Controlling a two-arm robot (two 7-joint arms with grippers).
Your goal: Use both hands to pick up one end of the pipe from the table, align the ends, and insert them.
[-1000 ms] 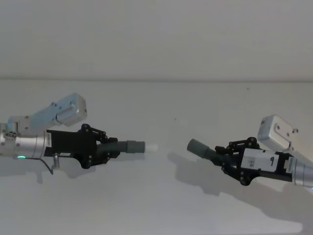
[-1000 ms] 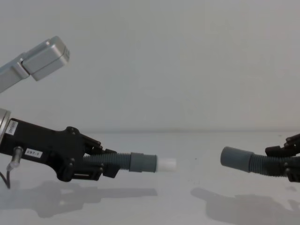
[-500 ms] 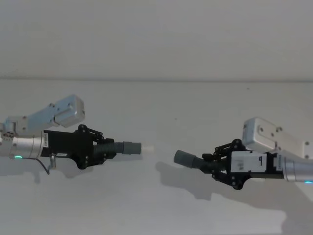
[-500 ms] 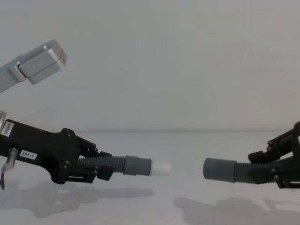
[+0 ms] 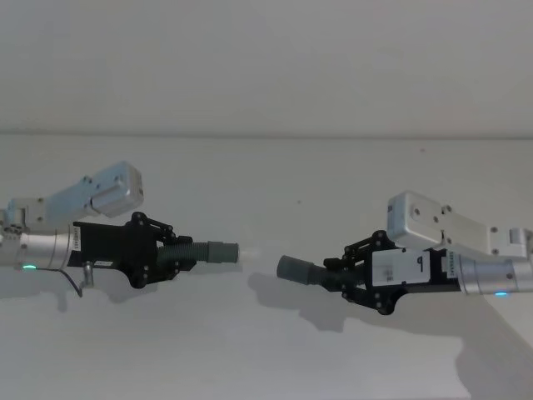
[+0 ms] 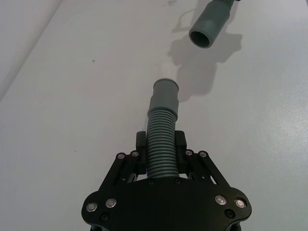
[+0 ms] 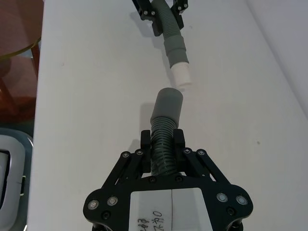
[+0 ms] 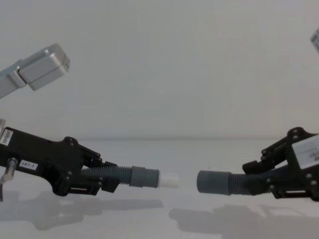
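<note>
Now the right claw (image 5: 343, 275), clamped on the ribbed hose piece with the open grey cuff (image 5: 293, 269), has slid in toward the white tip (image 8: 170, 179), and the gap has shrunk to a short stretch of air above the worktop (image 5: 266, 350). Beyond that gap, the left claw (image 5: 177, 257) stays clamped on the white-tipped hose piece (image 8: 117, 176). The ends look nearly coaxial, so insertion seems close.

soft even overhead light, dim greyish cast, diffuse shadows on the table (image 5: 275, 350), mild softness
</note>
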